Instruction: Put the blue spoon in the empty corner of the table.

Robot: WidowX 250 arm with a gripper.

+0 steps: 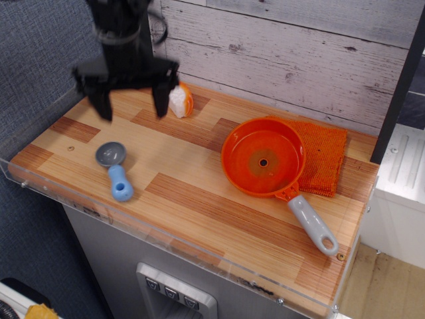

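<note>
The blue spoon (115, 171) lies flat on the table (212, 206) near the front left, grey bowl toward the back, light-blue handle toward the front edge. It rests in the bare wood corner (46, 156) with the small screw dot and the clear acrylic rim. My gripper (131, 105) hangs well above the table, behind the spoon, with its two black fingers spread wide and nothing between them. It is blurred by motion.
An orange pan (264, 158) with a long grey handle sits right of centre, partly on an orange cloth (323, 159) at the back right. A white and orange toy food piece (180, 100) stands at the back, just right of the gripper. Plank wall behind.
</note>
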